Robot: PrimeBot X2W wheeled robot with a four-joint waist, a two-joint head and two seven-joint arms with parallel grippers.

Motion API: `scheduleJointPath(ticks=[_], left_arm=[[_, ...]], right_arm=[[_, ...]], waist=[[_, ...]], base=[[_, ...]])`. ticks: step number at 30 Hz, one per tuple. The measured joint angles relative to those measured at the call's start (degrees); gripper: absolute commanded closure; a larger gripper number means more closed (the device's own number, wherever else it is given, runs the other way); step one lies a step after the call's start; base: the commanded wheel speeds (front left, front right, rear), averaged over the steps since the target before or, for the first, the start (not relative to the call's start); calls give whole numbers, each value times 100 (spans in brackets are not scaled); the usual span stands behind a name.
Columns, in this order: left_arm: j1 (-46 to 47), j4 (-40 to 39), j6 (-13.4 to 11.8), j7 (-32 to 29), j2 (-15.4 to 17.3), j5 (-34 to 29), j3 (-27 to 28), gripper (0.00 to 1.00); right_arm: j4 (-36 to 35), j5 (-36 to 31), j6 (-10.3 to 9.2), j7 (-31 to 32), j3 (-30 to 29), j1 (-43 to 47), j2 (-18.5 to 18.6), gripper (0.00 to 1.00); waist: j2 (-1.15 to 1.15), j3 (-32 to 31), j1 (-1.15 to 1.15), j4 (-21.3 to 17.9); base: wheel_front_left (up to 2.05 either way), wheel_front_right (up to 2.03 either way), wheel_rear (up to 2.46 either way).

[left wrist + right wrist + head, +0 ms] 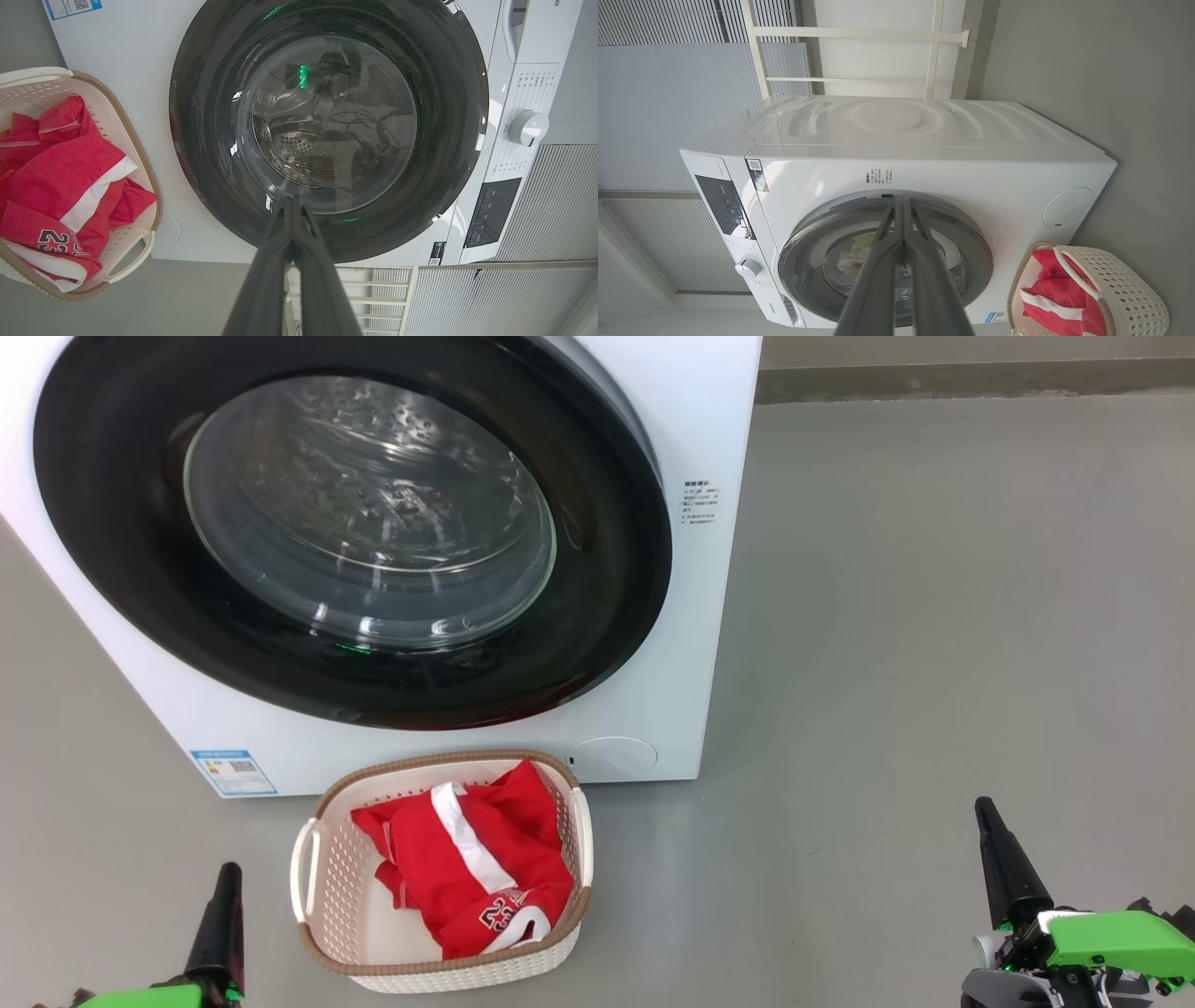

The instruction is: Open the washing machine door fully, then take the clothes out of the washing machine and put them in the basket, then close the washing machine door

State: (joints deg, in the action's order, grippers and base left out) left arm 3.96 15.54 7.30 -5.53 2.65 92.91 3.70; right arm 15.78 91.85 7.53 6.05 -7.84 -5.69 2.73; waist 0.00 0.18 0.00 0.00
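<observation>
Smooth grey floor [934,616], bright under soft, even light.
Flat and bare all the way to a pale wall [971,350] with a darker grey strip [971,381] along its bottom. Behind, white panels [560,200] with thin lines, next to a white frame [859,32] of straight bars.

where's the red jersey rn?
Head view, lower centre-left: the bright red jersey with white trim lies in the cream perforated plastic basket, directly in front of the white washing machine.
</observation>
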Motion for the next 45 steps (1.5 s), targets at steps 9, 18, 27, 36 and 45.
scheduleJointPath(ticks=[9,18,27,36,45], left_arm=[[0,0,1,-1,-2,-1,9,100],[0,0,0,-2,-4,-2,16,100],[0,0,0,-3,-8,-3,24,100],[0,0,0,-29,-27,-3,32,100],[0,0,0,-45,-43,-4,41,100]], right_arm=[[0,0,-13,0,0,0,0,100],[0,0,-13,0,0,0,-1,100],[0,0,-13,0,0,0,-1,100],[0,0,-13,0,-1,1,-1,100],[-1,0,-13,0,-1,1,-1,100]], waist=[[0,0,0,0],[0,0,0,0],[0,0,0,0],[0,0,0,0],[0,0,0,0]], base=[[0,0,0],[0,0,0],[0,0,0],[0,0,0],[0,0,0]])
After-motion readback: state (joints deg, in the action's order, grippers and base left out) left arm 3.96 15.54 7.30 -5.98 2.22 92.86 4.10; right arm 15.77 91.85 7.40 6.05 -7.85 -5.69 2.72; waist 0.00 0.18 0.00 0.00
